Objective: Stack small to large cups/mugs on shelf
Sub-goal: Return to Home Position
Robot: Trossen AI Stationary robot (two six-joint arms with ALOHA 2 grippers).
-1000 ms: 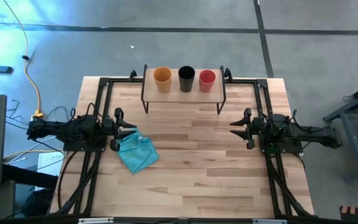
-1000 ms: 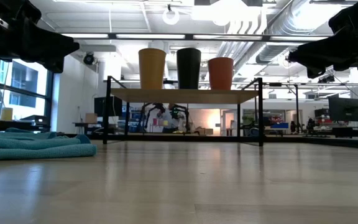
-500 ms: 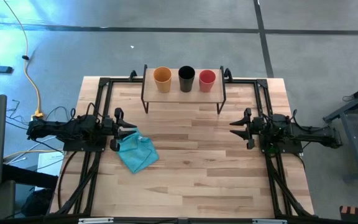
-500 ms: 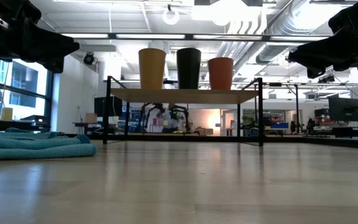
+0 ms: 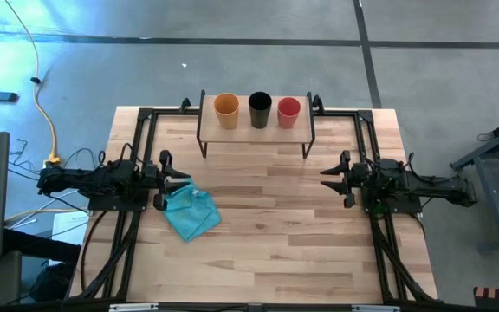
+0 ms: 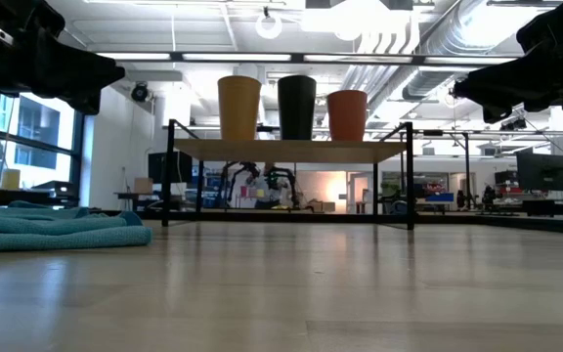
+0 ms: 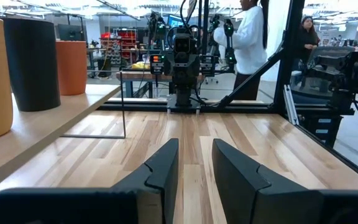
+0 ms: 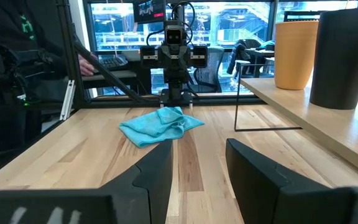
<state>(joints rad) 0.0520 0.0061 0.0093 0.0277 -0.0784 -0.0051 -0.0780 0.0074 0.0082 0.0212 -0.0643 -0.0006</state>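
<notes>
No change: cups [image 5: 260,109] on shelf [image 5: 254,135], well apart from both jaws.

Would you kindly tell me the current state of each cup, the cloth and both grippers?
Yellow cup: upright on the shelf, not nested.
Black cup: upright on the shelf, between the other two.
Red cup: upright on the shelf, not nested.
Cloth: crumpled on the table.
Left gripper: open, empty, high above the cloth.
Right gripper: open, empty.
</notes>
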